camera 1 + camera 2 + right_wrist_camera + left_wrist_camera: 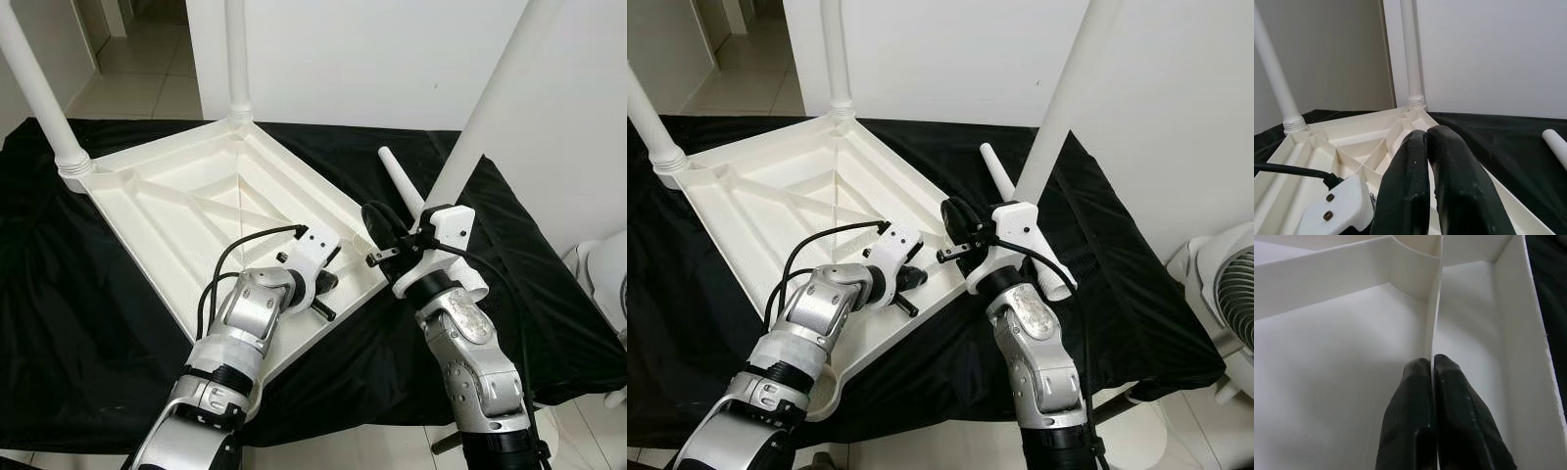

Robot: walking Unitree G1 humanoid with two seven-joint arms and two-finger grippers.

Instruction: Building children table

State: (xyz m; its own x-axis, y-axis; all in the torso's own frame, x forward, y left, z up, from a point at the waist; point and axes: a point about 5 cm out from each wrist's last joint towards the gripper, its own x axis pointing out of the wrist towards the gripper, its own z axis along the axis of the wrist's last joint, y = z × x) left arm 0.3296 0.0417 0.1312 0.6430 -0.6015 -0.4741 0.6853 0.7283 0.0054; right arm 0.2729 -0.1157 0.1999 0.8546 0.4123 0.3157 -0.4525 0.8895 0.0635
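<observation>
Upturned white plastic tabletop point(196, 211), ribbed underside, frame centre on black-draped counter point(78, 323), left tool point(1431, 369) clenched on a thin rib, right tool point(1426, 139) clenched empty above near corner, loose round leg point(402, 182) right.

White tabletop point(186, 201) upside down on black cloth, legs point(41, 93) screwed upright

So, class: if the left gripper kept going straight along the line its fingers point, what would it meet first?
The left gripper, fingers pinched on a thin rib of the upturned white tabletop, would probably slide along that rib into the curved cross wall just ahead. Depth is hard to judge.
</observation>
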